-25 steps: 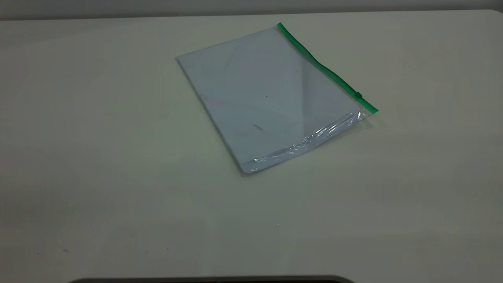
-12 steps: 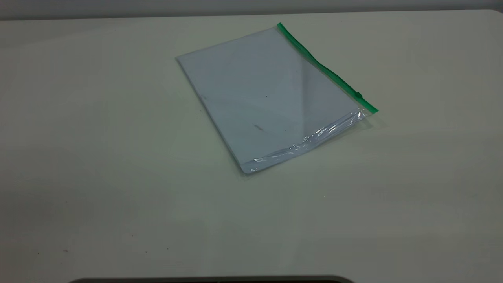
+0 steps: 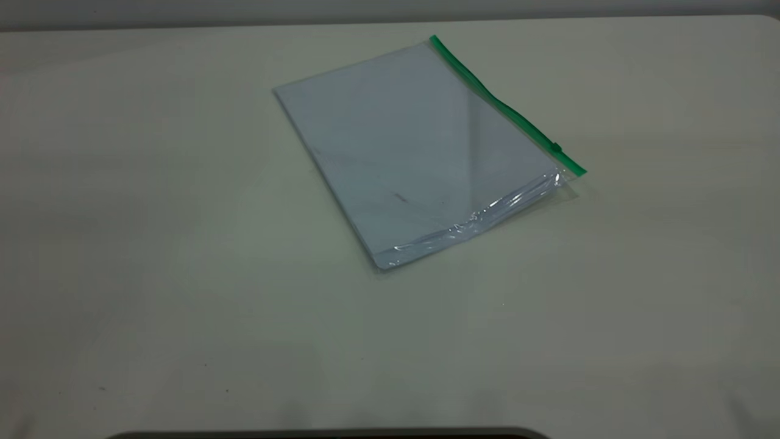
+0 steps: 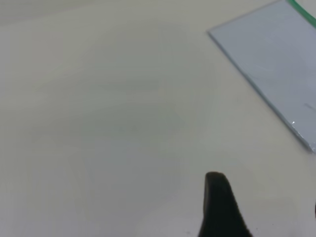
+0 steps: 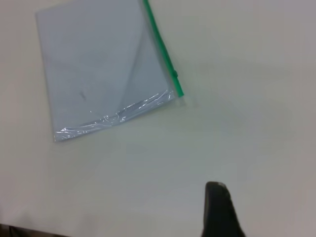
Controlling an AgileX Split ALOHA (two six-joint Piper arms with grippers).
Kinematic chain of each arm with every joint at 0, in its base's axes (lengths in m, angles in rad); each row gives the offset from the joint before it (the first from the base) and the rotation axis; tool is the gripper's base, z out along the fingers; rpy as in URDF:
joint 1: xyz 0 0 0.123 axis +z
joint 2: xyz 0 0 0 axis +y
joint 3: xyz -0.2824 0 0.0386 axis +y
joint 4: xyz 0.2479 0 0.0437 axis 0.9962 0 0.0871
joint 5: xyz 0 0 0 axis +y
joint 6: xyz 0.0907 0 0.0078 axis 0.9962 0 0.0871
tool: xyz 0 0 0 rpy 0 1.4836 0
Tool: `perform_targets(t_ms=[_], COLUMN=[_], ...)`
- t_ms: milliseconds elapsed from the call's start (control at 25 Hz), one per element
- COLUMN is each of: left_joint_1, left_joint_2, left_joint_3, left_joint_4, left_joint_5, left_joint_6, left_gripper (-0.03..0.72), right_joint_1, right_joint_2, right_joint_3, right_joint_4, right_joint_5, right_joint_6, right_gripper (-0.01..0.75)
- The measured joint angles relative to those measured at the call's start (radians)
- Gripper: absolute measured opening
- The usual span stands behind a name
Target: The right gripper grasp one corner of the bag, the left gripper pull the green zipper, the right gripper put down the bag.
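Observation:
The bag [image 3: 414,146] lies flat on the table, a clear bluish-white pouch with glossy wrinkles at its near edge. The green zipper [image 3: 499,103] runs along its right edge, with the slider tab [image 3: 556,147] near the front right corner. Neither gripper shows in the exterior view. In the left wrist view the left gripper [image 4: 266,195] is open above bare table, well away from the bag [image 4: 276,54]. In the right wrist view the right gripper [image 5: 269,197] is open over bare table, apart from the bag [image 5: 98,69], its zipper [image 5: 160,44] and slider [image 5: 175,74]. Only one finger [image 5: 219,207] shows.
The pale table [image 3: 183,274] stretches wide around the bag. Its far edge [image 3: 244,25] runs just behind the bag, and a dark rim [image 3: 329,434] sits at the near edge.

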Motion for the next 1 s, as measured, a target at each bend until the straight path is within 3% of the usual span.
perform_targets(t_ms=[240,480,800,1000], left_joint_1=[0.000,0.000,0.000,0.000], left_joint_2=[0.345,0.622,0.866,0.927], left_joint_3=[-0.092,-0.225,-0.347,-0.356], left_joint_4=[-0.075,-0.198,-0.438,-0.555], left_joint_5=[-0.100,-0.157,-0.183,-0.189], left_joint_6=[0.175,0.309,0.567,0.692], left_gripper=[0.512,0.512,0.512,0.512], right_joint_1=[0.000,0.000,0.000,0.000], right_joint_2=[0.409,0.776,1.200,1.455], right_joint_3=[0.000,-0.024,-0.145,-0.272], right_joint_4=[0.213,0.699,1.427,1.512], right_joint_5=[-0.220,-0.375,-0.337,-0.240], right_joint_6=[-0.188,-0.613,-1.306,-1.435], right_gripper=[0.527,0.526,0.524,0.524])
